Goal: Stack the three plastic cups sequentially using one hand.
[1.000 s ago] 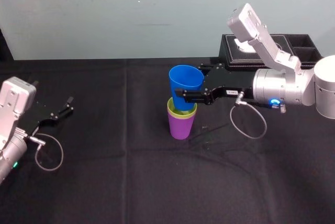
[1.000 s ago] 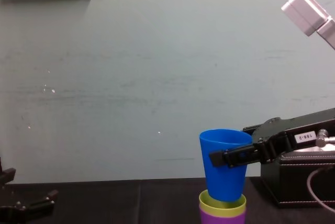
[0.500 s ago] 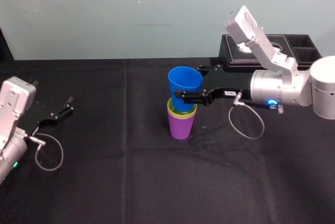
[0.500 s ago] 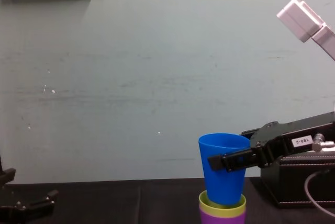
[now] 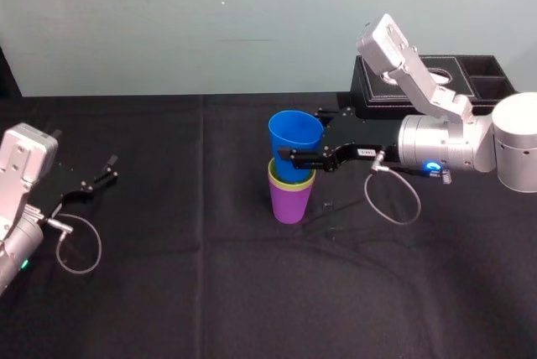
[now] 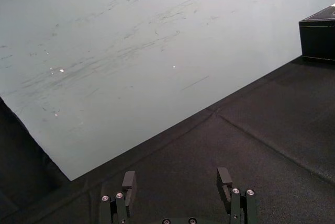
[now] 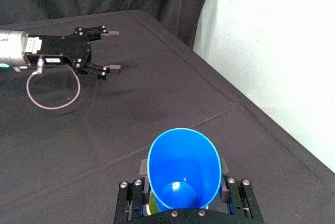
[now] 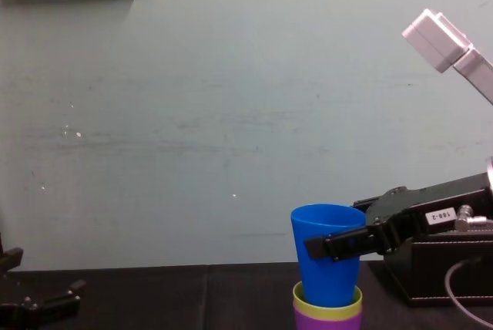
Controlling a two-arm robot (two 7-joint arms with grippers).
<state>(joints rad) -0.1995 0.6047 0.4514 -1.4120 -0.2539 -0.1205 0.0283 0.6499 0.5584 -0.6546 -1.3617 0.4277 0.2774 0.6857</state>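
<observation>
Seating item: blue cup (image 5: 294, 130), clamped in my right gripper (image 5: 300, 139), base inside the yellow-green cup (image 5: 278, 178), itself nested in purple cup (image 5: 291, 204), table (image 5: 210, 292) centre. I'd lower straight, keep it upright, release once seated. Left gripper (image 5: 107, 171): parked left, fingers apart

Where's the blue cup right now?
Head view: the blue cup is mid-table, gripped by the right gripper, its base inside the yellow-green cup nested in the purple cup.

Pale green wall (image 8: 192, 114), black tablecloth (image 5: 210, 292)
</observation>
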